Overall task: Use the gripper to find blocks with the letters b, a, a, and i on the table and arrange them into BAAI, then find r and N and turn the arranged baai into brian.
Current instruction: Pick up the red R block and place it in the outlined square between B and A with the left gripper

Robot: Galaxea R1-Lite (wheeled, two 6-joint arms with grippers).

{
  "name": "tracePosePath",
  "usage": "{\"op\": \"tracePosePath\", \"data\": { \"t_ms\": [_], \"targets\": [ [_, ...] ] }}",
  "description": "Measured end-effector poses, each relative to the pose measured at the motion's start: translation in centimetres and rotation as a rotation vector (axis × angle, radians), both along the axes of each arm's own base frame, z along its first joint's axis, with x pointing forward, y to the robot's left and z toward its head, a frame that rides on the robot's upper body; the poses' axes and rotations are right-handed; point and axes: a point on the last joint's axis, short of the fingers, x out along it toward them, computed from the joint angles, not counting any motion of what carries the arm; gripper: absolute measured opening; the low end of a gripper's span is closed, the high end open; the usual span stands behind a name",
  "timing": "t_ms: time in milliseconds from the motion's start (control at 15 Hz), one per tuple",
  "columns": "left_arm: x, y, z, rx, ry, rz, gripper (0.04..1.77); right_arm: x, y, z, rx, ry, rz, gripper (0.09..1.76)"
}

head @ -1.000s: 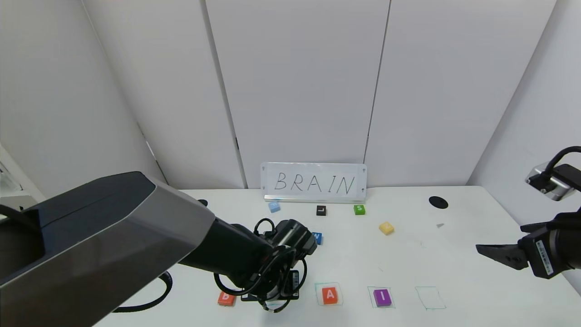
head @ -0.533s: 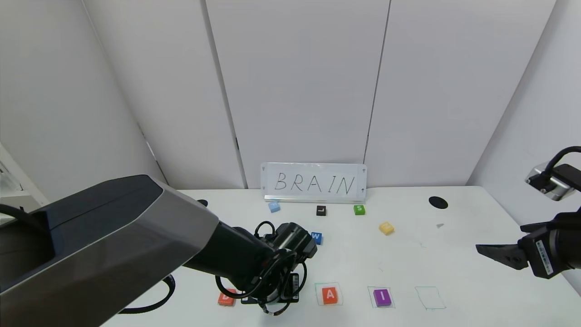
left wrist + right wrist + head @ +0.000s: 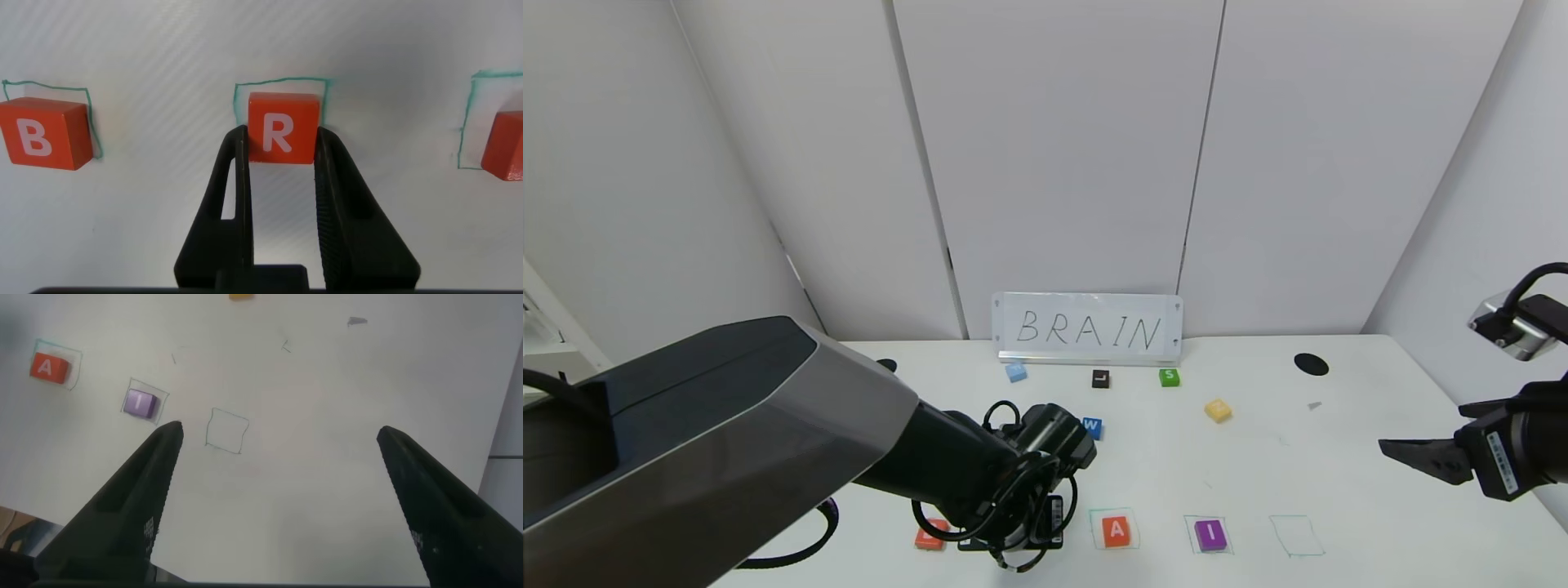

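Note:
The orange-red r point(image 3: 280, 129) lies over the green drawn square between the orange B block point(image 3: 42, 133) and an orange A block point(image 3: 505, 145). My left gripper point(image 3: 280, 137) is shut on the r, one finger against each side. In the head view that gripper point(image 3: 1013, 535) hangs low at the table's near edge and hides the r; the B point(image 3: 929, 535), A point(image 3: 1116, 531) and purple I point(image 3: 1210, 534) show in a row. The pale yellow N point(image 3: 1218, 410) lies farther back. My right gripper point(image 3: 1392, 449) hovers open at the right, holding nothing.
One empty green square point(image 3: 1296, 536) is drawn right of the I. Blue W point(image 3: 1093, 427), black L point(image 3: 1100, 378), green S point(image 3: 1169, 376) and a light blue block point(image 3: 1015, 372) lie before the BRAIN sign point(image 3: 1088, 329). A black spot point(image 3: 1311, 363) marks the white table point(image 3: 1339, 482).
The left arm has edged slightly lower and nearer over the row, covering more of the B block. The blocks and the right arm have not moved.

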Motion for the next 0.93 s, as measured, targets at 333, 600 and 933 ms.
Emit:
{"op": "tracePosePath", "data": {
  "t_ms": [333, 600, 933],
  "targets": [
    [0.17, 0.17, -0.1, 0.006, -0.002, 0.007, 0.5, -0.06, -0.01, 0.0, 0.0, 0.0, 0.0, 1.71],
    [0.18, 0.21, -0.14, 0.009, -0.003, 0.009, 0.5, -0.1, -0.01, 0.05, 0.0, -0.002, 0.0, 1.71],
    [0.17, 0.18, 0.18, 0.005, -0.01, 0.009, 1.05, -0.11, -0.01, 0.05, 0.0, -0.002, 0.0, 1.71]
  ]
}}
